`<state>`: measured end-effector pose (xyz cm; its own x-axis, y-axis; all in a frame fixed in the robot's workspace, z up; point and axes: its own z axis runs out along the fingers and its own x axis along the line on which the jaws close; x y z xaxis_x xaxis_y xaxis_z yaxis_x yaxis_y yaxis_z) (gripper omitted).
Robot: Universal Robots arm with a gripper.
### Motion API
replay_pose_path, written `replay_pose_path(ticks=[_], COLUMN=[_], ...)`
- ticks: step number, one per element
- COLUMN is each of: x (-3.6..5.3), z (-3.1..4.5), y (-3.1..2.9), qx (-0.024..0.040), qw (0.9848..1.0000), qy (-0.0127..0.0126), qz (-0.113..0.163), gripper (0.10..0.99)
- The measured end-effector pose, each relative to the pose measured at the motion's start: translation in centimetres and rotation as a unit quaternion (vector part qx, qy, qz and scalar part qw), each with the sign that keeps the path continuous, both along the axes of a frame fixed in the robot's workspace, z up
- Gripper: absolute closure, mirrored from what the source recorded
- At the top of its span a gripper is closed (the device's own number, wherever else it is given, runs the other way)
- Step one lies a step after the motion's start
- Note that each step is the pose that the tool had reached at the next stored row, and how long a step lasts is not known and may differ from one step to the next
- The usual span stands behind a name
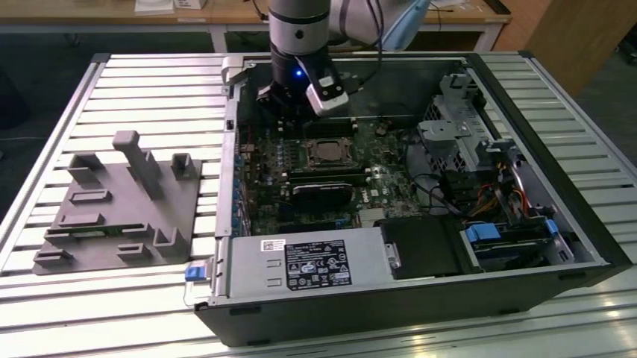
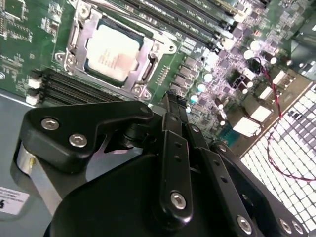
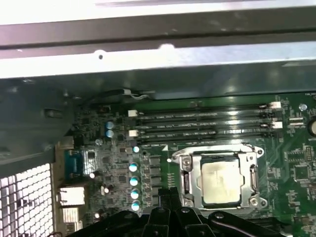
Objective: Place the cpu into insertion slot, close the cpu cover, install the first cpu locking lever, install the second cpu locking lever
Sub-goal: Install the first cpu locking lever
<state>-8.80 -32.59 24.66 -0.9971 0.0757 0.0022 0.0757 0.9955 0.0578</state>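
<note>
The cpu (image 2: 112,53), a dull silver square chip, lies in the insertion slot (image 3: 186,183) on the green motherboard. The cpu cover (image 2: 157,48), a thin silvery frame, lies flat over the chip's edges, and the chip (image 3: 222,181) shows through its window. My gripper (image 2: 174,101) hangs just above the board beside the socket, with its black fingers closed together and nothing between them. In the exterior view the gripper (image 1: 286,119) sits up and to the left of the socket (image 1: 327,153), near the case wall.
Long black memory slots (image 3: 202,123) run beside the socket. A black graphics card (image 1: 321,195) and the power supply (image 1: 298,265) lie nearer the case front, and a drive cage (image 1: 458,127) stands at the exterior view's right. A grey fixture (image 1: 110,205) rests on the slatted table outside the case.
</note>
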Motion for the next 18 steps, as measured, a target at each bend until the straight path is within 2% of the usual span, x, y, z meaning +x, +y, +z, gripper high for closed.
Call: replay_pose_path(ticks=[4, 6, 10, 14, 15, 18], x=[-0.54, -0.76, -1.11, -1.30, -1.31, -1.31], z=[0.00, 0.00, -0.01, -0.01, -0.01, -0.01], y=[0.00, 0.00, 0.00, 0.00, 0.00, 0.00], qx=[0.0200, 0.0329, 0.0632, 0.0980, 0.1019, 0.1024], qw=[0.9998, 0.9995, 0.9980, 0.9952, 0.9948, 0.9947], qy=[0.0000, 0.0000, -0.0001, 0.0000, 0.0000, 0.0000], qz=[0.000, 0.000, 0.000, 0.000, 0.000, 0.000], gripper=[0.980, 0.980, 0.980, 0.980, 0.980, 0.980])
